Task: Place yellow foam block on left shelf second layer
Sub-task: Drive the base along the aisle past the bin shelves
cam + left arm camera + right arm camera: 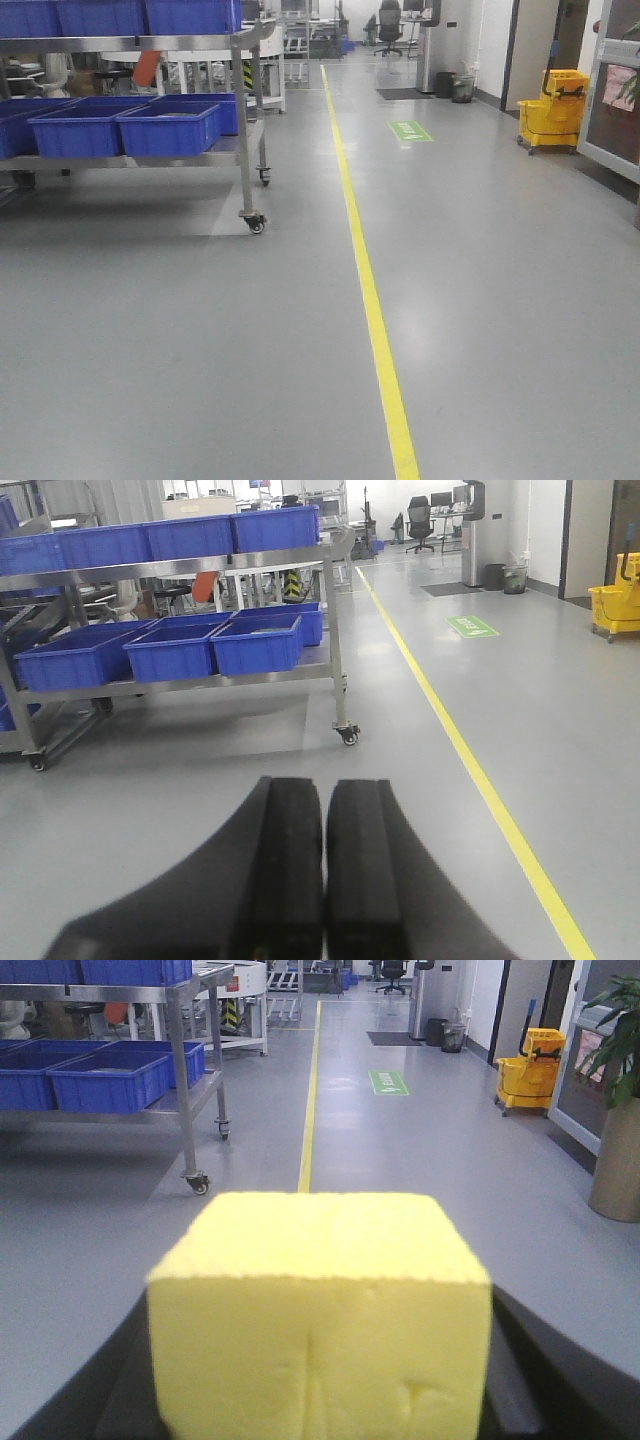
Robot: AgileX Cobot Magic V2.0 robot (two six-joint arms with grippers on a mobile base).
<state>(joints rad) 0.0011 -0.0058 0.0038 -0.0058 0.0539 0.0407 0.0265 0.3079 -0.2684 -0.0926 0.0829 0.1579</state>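
Observation:
The yellow foam block (320,1310) fills the lower middle of the right wrist view, held between the two black fingers (525,1380) of my right gripper (320,1400), which is shut on it above the grey floor. My left gripper (324,870) is shut and empty, its two black fingers (285,870) pressed together over the floor. The metal shelf cart (245,120) stands at the far left of the front view, with blue bins (170,130) on its lower layer. It also shows in the left wrist view (335,650) and the right wrist view (180,1050). Neither gripper shows in the front view.
A yellow floor line (370,300) runs ahead down the aisle. A yellow mop bucket (552,110) stands at the right wall, and a potted plant (620,1130) stands at the right. A green floor sign (410,130) lies ahead. Office chairs and bins stand far back.

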